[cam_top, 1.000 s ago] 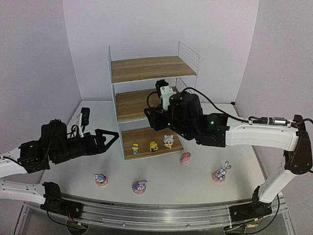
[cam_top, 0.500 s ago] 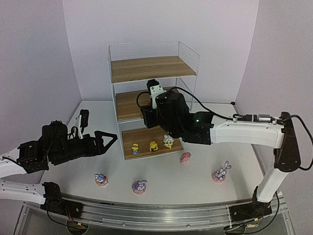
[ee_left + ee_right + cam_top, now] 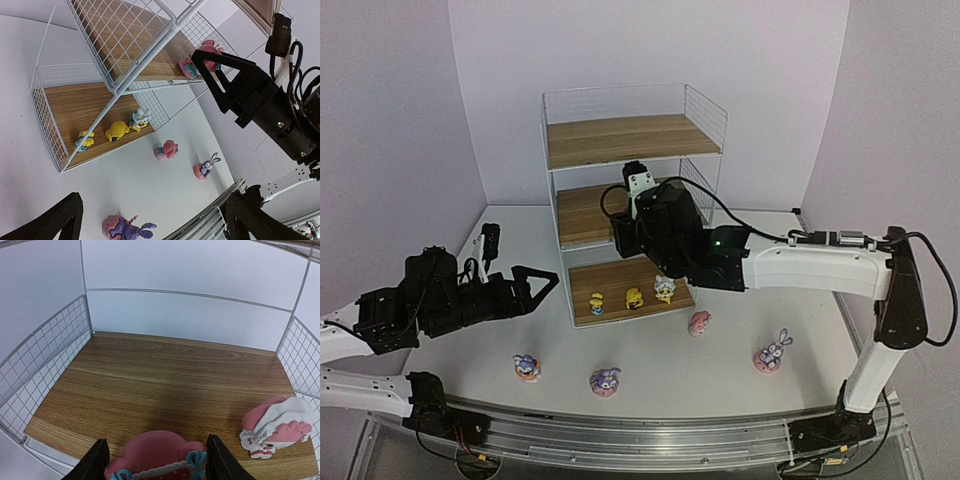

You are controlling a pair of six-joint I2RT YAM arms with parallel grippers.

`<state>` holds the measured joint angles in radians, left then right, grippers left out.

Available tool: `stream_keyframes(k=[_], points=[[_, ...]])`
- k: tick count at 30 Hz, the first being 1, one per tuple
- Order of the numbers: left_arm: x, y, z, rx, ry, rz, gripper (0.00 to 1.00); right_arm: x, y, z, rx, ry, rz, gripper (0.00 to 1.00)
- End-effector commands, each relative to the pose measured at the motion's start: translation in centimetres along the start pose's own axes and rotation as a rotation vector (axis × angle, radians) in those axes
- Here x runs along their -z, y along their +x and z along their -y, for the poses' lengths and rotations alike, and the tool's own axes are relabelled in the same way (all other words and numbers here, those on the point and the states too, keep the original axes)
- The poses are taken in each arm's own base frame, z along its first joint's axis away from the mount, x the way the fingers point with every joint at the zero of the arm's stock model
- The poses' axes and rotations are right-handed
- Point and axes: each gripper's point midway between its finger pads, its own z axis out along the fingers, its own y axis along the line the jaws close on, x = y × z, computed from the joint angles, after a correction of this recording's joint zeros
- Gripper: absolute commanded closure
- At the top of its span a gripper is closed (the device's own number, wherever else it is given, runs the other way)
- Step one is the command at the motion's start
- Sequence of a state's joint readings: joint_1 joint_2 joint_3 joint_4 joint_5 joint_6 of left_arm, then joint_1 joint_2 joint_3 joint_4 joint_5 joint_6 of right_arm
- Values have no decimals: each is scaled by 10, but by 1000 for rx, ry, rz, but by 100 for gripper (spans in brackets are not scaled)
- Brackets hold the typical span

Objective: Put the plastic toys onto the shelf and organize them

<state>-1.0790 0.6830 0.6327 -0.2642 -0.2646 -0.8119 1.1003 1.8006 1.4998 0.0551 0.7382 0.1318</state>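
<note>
The shelf stands at the table's middle. My right gripper is shut on a pink-and-white figurine just over the front edge of the middle board. A second pink-and-white figurine lies on that board at the right. Three yellowish figurines stand on the bottom board. A pink figurine and three purple bunnies sit on the table. My left gripper is open and empty, left of the shelf, above a bunny.
The right arm stretches across the shelf's front from the right. A small black object lies at the table's back right corner. The shelf's wire mesh sides wall in the middle board. Violet walls stand behind and beside the table.
My right gripper has moved left and further into the middle tier with the pink-and-white figurine. My left gripper has sunk slightly and stays open.
</note>
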Motion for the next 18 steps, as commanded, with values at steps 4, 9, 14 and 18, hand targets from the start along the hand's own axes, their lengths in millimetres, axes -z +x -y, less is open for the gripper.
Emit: stream_keyframes(k=[4, 9, 14, 18], points=[[2, -5, 3, 7, 13, 21, 0, -5, -30, 14, -95, 74, 80, 84], [1, -5, 2, 8, 15, 25, 0, -2, -31, 14, -125, 57, 107, 84], [0, -4, 2, 8, 20, 24, 0, 3, -38, 16, -139, 48, 140, 84], [-1, -4, 4, 8, 25, 25, 0, 8, -42, 19, -157, 41, 168, 84]])
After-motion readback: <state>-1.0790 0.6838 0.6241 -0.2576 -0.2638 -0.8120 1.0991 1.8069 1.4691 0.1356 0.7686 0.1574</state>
